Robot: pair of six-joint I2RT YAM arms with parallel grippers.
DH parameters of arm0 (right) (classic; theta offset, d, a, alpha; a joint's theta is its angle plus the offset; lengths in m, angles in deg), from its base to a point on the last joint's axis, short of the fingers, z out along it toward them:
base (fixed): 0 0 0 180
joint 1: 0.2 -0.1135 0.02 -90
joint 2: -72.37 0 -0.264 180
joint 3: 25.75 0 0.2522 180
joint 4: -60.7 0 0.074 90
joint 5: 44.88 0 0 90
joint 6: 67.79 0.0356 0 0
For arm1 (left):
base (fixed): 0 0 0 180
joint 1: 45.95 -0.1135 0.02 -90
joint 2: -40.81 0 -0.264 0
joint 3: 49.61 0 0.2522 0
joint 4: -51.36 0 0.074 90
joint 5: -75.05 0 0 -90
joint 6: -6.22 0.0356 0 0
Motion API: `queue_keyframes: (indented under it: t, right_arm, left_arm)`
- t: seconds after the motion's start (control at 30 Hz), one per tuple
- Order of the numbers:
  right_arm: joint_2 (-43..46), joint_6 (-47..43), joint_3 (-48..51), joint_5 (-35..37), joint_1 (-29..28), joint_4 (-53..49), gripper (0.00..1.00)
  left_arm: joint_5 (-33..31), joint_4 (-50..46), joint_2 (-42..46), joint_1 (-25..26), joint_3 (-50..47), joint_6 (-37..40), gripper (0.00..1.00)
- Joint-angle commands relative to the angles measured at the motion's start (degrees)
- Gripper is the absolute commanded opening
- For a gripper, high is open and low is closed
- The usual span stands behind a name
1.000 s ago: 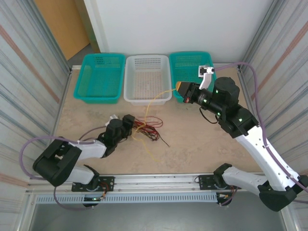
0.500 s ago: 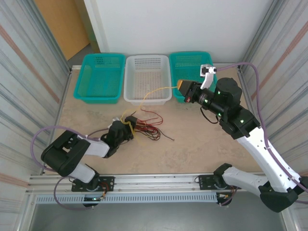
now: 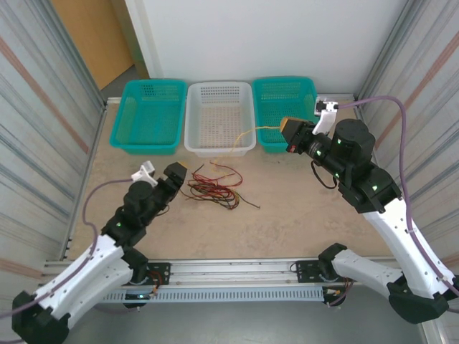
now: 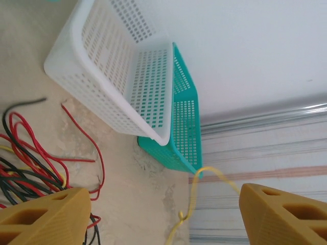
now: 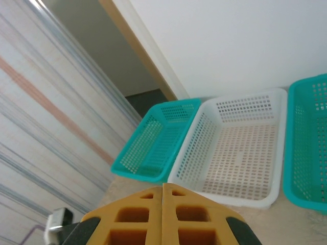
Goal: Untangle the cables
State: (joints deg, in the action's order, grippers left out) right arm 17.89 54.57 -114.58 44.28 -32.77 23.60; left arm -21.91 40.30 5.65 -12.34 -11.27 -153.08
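Nearest to us, the left gripper (image 3: 176, 175) hangs low over the left part of the desk (image 3: 301, 208), its jaws spread wide and holding nothing. In the left wrist view we see the same left gripper (image 4: 163, 204) with its two orange fingers (image 4: 46, 219) far apart and the desk and the yellow cable in view between them.

Just to the right of that gripper lie the red and black cables (image 3: 211, 190), a loose tangle of loops flat on the desk, near the middle and in front of the baskets. One dark strand trails off toward the right. From the left wrist we see these red and black cables (image 4: 25, 168) beside the lower finger, apart from it.

Farther back and to the right, the right gripper (image 3: 289, 128) is raised in front of the right teal basket (image 3: 283, 79). Its jaws are pressed together, pinching the yellow cable (image 3: 252, 131), which runs leftward from them and droops at the near rim of the white basket (image 3: 219, 84). We cannot tell whether its free end touches that rim. The left wrist view shows the yellow cable (image 4: 191, 199) hanging in the air. In the right wrist view the right gripper (image 5: 162, 204) has its fingers shut tight against each other.

At the far edge stand three baskets in a row, the left teal basket (image 3: 153, 82) next to the white one.
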Motion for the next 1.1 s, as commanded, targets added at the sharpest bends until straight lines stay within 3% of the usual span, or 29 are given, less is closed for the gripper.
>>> queue_keyframes:
  t: [0.0, 0.33, 0.63, 0.83, 1.07]
  right_arm:
    - [0.7, -0.57, -1.14, 0.26, 0.41, 0.19, 0.0]
    - [0.19, 2.16, -0.87, -2.01, 0.36, 2.28, 0.0]
    - [-0.09, 4.17, -0.61, -3.95, 0.35, 3.8, 0.0]
    - [-0.35, 5.3, 0.25, -4.96, 0.32, 5.21, 0.0]
    - [0.1, 6.21, 1.58, -5.77, 0.37, 5.91, 0.0]
  left_arm:
    - [1.11, -12.42, 3.61, -1.74, 2.58, 9.56, 0.75]
    - [20.85, -0.75, -6.22, -2.44, 8.64, 14.67, 0.59]
    - [24.43, 4.22, -10.96, -2.23, 8.93, 13.66, 0.55]
    - [22.92, 3.73, -10.99, -2.31, 8.65, 13.84, 0.43]
    - [22.82, 2.88, -12.37, -2.32, 8.91, 14.54, 0.39]
